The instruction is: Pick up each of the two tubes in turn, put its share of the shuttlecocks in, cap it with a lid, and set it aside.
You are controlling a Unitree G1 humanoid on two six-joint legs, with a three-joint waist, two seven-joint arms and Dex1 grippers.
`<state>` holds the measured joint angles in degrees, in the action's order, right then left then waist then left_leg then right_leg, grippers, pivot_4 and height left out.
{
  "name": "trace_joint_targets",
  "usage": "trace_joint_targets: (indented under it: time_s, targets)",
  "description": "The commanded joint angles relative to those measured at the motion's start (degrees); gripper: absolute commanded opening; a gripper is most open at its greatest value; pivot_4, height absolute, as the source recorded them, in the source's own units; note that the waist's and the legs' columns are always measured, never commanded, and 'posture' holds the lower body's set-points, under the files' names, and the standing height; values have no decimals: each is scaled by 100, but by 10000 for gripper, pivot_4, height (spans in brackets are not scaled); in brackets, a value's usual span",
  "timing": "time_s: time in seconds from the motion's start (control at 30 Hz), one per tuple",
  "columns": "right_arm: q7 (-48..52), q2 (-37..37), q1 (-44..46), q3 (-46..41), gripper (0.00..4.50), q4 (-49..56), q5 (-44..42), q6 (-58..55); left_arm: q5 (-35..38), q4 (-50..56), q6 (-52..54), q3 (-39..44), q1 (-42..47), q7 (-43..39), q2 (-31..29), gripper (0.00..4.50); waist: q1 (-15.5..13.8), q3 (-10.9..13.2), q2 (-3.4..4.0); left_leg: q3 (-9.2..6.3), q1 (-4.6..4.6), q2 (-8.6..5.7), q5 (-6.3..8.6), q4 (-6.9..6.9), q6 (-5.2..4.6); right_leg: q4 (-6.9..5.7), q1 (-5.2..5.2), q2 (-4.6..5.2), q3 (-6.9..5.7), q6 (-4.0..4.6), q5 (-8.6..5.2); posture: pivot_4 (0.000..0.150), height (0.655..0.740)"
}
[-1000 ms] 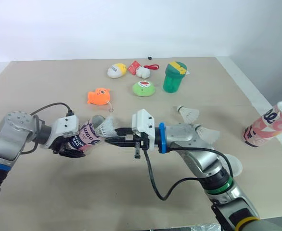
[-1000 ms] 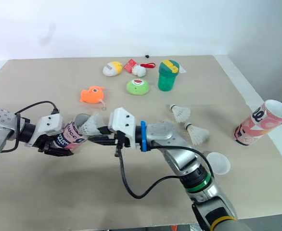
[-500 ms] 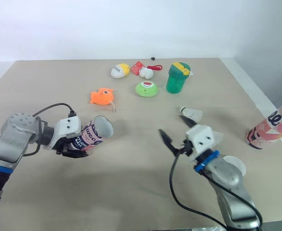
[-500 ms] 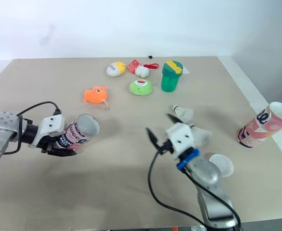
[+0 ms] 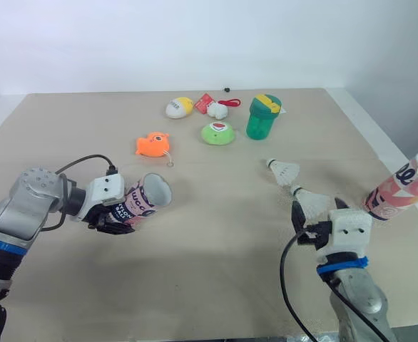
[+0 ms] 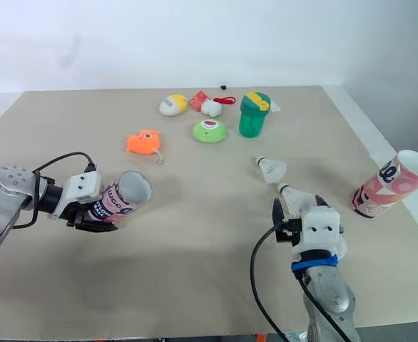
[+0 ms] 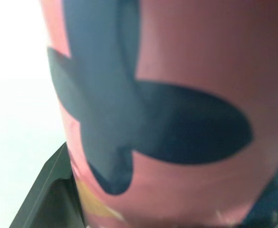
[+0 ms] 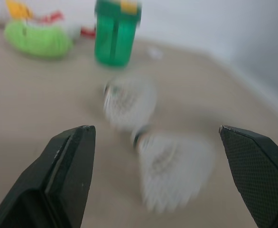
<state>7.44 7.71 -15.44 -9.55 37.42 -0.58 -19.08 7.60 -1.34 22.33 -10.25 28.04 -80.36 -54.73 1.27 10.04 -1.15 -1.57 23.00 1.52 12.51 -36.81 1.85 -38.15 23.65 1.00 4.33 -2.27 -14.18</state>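
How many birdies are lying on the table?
2. One white feathered shuttlecock lies just ahead of the right claw, a second shuttlecock just beyond it. More may hide inside the pink patterned tube.

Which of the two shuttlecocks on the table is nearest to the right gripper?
The shuttlecock closer to the robot, just ahead of the open right gripper. The other shuttlecock lies farther away, toward the green cup.

Left arm (image 5: 31, 203) clad in silver-grey, banded blue; white wrist blocks (image 5: 350, 226) fitted; black cables (image 5: 86, 158) looped; right wrist (image 5: 342, 264) ringed blue; fingers (image 8: 68, 175) black, textured.
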Motion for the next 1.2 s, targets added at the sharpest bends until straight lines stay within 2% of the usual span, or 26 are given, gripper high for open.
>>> trace_joint_targets:
  time_s: [0.03,0.43,0.53,0.57,0.63,0.67,0.73,0.77,0.8,0.9,1.2]
  targets:
    - [-100,-96,71,-35,44594,328,-193,-360,-4,31,-42,-163,-92,-30,99,31162,0,-2,3,-1,0,0,0,0,0,0,0,0,0,0,0,1500,7400]
    - [-115,65,1234,-75,44594,-320,-539,-1556,-29,130,-71,-45,-252,67,43,31162,8,-9,13,-4,-9,1,0,6,0,0,-5,-4,-2,4,-2,1500,7400]
    - [-243,22,1536,-185,37616,-394,-622,-1879,-7,165,-50,-3,-277,66,3,31162,9,-9,14,-4,-9,1,0,7,0,0,-5,-4,-3,3,-1,1500,7400]
    - [-280,13,1616,-224,32051,-431,-649,-1931,-7,170,-47,4,-284,69,-6,31162,9,-9,14,-4,-9,1,0,7,0,0,-5,-4,-2,2,-1,1500,7400]
    - [-314,-1,1736,-276,24393,-504,-699,-1986,-3,187,-38,13,-299,78,-15,31162,9,-9,14,-4,-9,1,0,6,0,0,-6,-4,-2,2,-1,1500,7400]
    - [-329,9,1787,-283,18642,-556,-702,-2004,-1,194,-38,16,-303,83,-16,31162,9,-9,14,-4,-9,1,0,6,0,0,-6,-4,-2,2,-1,1500,7400]
    - [-364,3,1838,-326,10296,-610,-734,-2055,11,214,-25,27,-309,91,-15,31162,10,-9,14,-4,-9,1,0,8,0,1,-6,-4,-3,1,-1,1500,7400]
    - [-370,0,1839,-351,8455,-613,-757,-2079,17,224,-17,31,-313,94,-15,31162,10,-9,14,-3,-9,1,0,10,0,1,-5,-4,-2,1,-1,1500,7400]
    - [-358,5,1823,-376,1239,-595,-791,-2097,22,232,-10,35,-316,95,-16,31162,10,-9,14,-4,-9,1,0,12,0,1,-5,-4,-3,-1,-2,1500,7400]
    - [-190,50,1722,-441,577,-494,-1020,-2158,29,253,5,40,-330,94,-20,31162,9,-9,14,-5,-9,1,1,15,-1,1,-4,-4,-4,-7,-1,1500,7400]
    - [1334,883,1181,-923,577,371,-2307,-1550,4,166,7,5,-227,75,10,31162,14,-9,16,-6,-10,0,2,16,-3,4,-7,-4,-4,-14,-1,1500,7400]
